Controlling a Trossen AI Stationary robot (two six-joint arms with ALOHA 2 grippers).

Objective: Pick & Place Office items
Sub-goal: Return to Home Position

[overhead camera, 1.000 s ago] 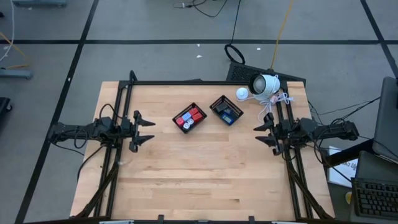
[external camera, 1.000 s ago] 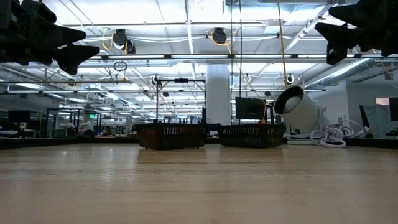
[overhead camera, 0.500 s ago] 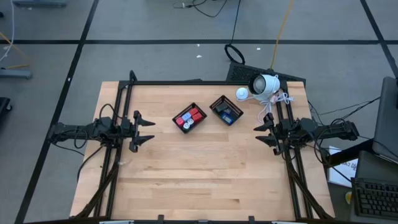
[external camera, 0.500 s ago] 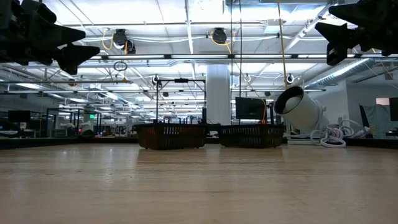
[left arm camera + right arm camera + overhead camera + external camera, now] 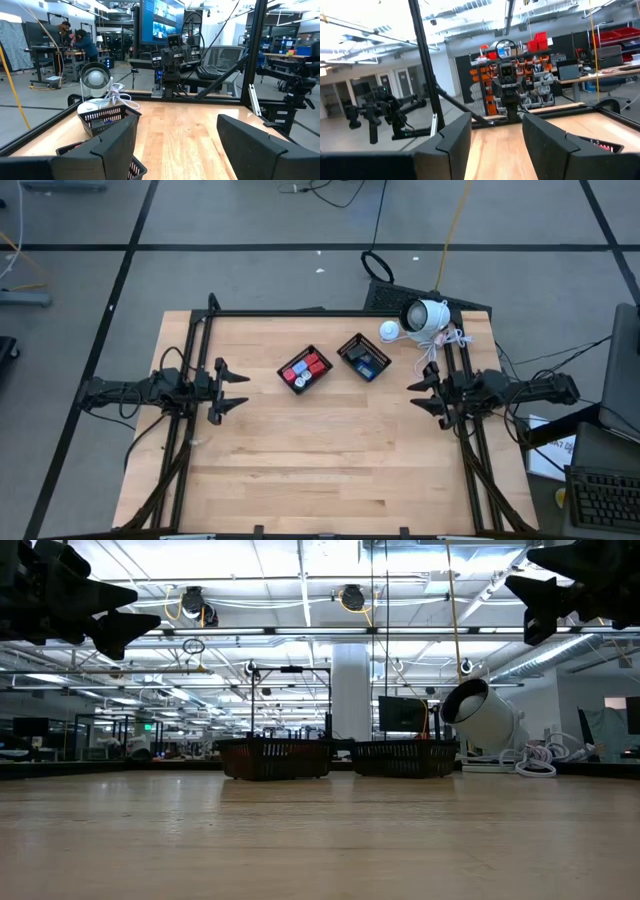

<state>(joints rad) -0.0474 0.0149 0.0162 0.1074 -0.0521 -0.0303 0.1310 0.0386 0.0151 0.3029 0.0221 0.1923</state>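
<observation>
Finding: we see all the office items binned, none loose on the table (image 5: 320, 460). The red blocks (image 5: 305, 367) lie inside the left basket (image 5: 294, 357), our reference point. The blue-faced pieces (image 5: 367, 363) lie in the right basket (image 5: 346, 343), which stands just beside the left basket on the right arm's side.

The left gripper (image 5: 238, 390) hangs well apart from the left basket, out toward the left arm's edge of the table. Its fingers are spread wide and nothing sits between them. The right gripper (image 5: 414, 396) hangs beyond the right basket, farther again from the left basket. Its fingers are likewise parted and empty. The low view shows both grippers raised high above the wood.

Assessment: we judge the sorting complete and the return to rest nearly finished. To close it well, we advise keeping both grippers at height and drawing each arm straight back, away from the left basket, so neither mesh wall is clipped. The right arm should mind the white lamp (image 5: 425, 316) and its cable, which sit past the right basket.
</observation>
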